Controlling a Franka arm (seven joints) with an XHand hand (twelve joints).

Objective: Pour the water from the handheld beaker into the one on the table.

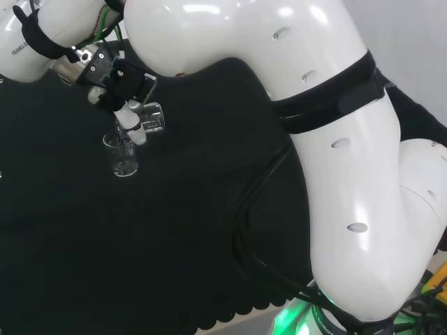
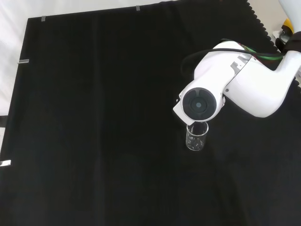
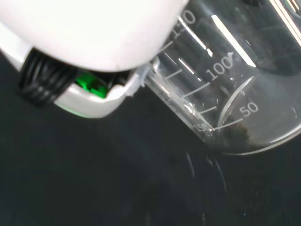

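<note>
In the head view the black and white hand hangs over the far left of the cloth, its fingers curled round a clear handheld beaker that lies tilted nearly on its side. Just below it a second clear beaker stands upright on the cloth. This standing beaker shows in the front view directly under the arm's round grey cap. The wrist view brings the held beaker close, with its printed scale, beside a white part of the hand. I cannot tell how much water either beaker holds.
The black cloth spreads wide to the left in the front view. The arm's big white links take up the right of the head view. The cloth's scalloped edge runs along the near side there.
</note>
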